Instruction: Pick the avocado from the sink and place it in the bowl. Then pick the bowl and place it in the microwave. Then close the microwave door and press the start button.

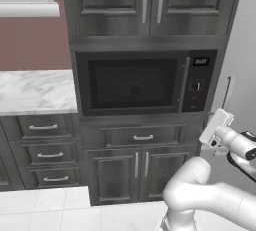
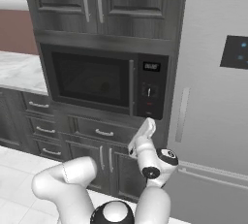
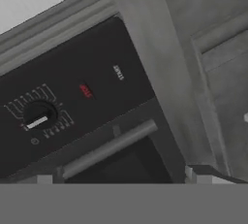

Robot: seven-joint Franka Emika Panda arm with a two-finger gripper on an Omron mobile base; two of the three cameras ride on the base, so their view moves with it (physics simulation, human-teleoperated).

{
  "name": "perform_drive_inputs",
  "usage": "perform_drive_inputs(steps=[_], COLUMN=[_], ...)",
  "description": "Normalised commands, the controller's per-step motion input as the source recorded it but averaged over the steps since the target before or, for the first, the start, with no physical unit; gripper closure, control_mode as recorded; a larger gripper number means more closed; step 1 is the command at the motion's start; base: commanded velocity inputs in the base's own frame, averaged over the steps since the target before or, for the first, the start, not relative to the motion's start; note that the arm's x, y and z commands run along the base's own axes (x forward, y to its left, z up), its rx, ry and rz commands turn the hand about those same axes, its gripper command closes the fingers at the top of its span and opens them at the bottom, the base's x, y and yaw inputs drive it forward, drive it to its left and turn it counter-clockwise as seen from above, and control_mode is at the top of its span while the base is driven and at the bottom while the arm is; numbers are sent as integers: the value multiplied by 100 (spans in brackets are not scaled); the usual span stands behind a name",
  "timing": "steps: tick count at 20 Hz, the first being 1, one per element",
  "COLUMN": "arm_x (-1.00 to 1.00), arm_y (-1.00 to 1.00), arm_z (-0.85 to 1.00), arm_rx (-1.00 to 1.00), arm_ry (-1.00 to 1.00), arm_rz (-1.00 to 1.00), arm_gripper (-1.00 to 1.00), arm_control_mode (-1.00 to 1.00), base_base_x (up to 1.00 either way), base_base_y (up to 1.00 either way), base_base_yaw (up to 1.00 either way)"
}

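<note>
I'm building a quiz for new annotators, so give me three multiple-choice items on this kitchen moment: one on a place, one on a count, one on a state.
1. Where does the black control panel sit on the built-in dark-fronted microwave?
A. right of the door
B. left of the door
C. above the door

2. How many round dials does the panel carry?
A. three
B. one
C. none

3. In what state is the dark microwave door with tinted glass window?
A. wide open
B. removed
C. shut

Answers:
1 A: both base views show the panel beside the door's right edge, past the grey vertical handle.
2 B: the hand view shows a single dial, beside a red button.
3 C: the door lies flush with the front.
</note>
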Motion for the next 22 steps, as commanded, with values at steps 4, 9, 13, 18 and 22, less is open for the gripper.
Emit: perform_drive_inputs(steps=[4,9,13,18,22], arm_x=[8,1,6,22,28], arm_y=[4,13,2,2,-5], arm_z=[20,6,7,9,2], arm_rx=[-16,-15,-10,-4,-1], arm_ry=[-2,-2,0,0,1], arm_rz=[-29,-25,-15,-4,0], arm_gripper=[100,100,100,100,100], arm_control_mode=[-100,-100,-100,-100,-100], base_base_x=[0,0,0,0,0], base_base_y=[0,0,0,0,0], base_base_yaw=[0,0,0,0,0])
